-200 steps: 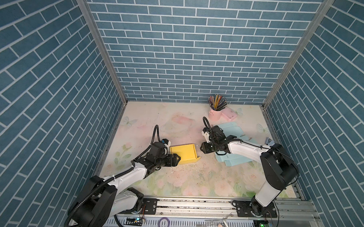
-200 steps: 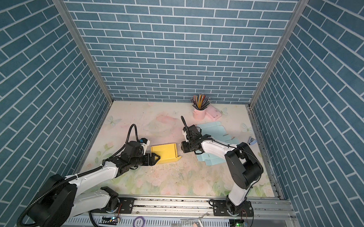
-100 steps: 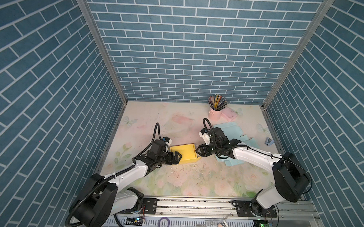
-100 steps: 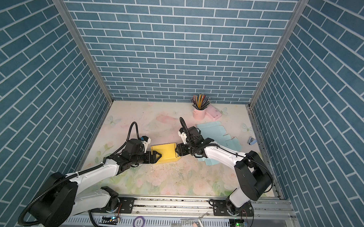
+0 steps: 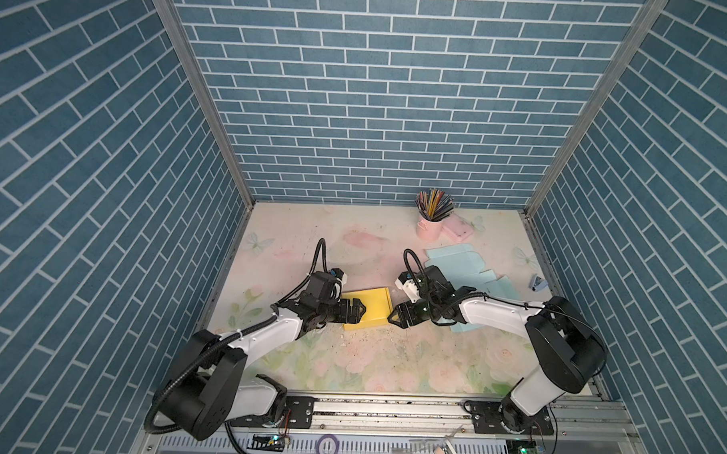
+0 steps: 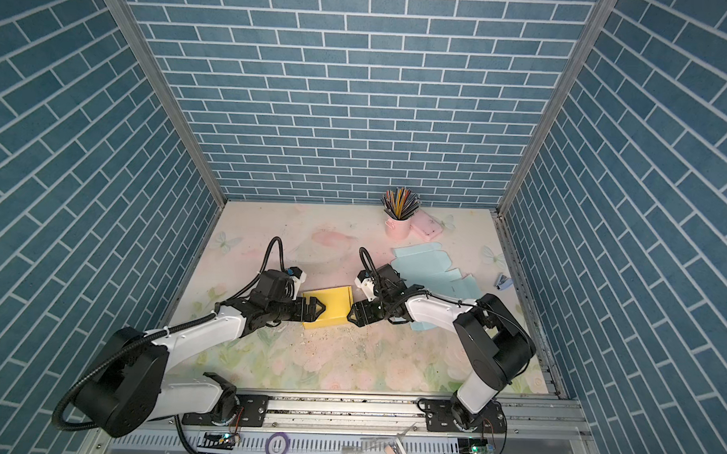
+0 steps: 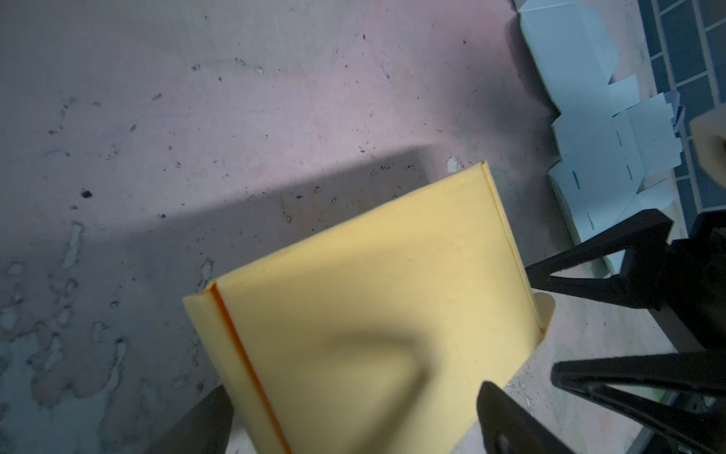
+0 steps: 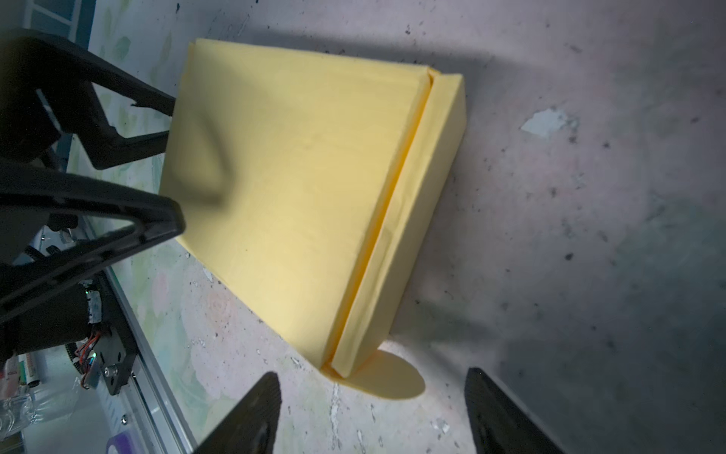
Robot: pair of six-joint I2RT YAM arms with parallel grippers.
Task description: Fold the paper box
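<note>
Paper box (image 5: 369,309) between left hand (image 5: 358,312), right hand (image 5: 395,316).

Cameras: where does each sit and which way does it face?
Top views: high in front, looking down on the table; left gripper and right gripper flank the yellow box.
Left wrist: low, facing the yellow box; own fingers, right gripper show.
Right wrist: low, opposite, facing the yellow box; own fingers, left gripper.
Shared: the yellow box, everywhere.

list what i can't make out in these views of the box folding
- yellow box, left edge: both top views, under left gripper
- light blue sheet: both top views, partly under right arm
- small blue item by right wall: both top views, too small to identify
- box underside: hidden in every view
</note>
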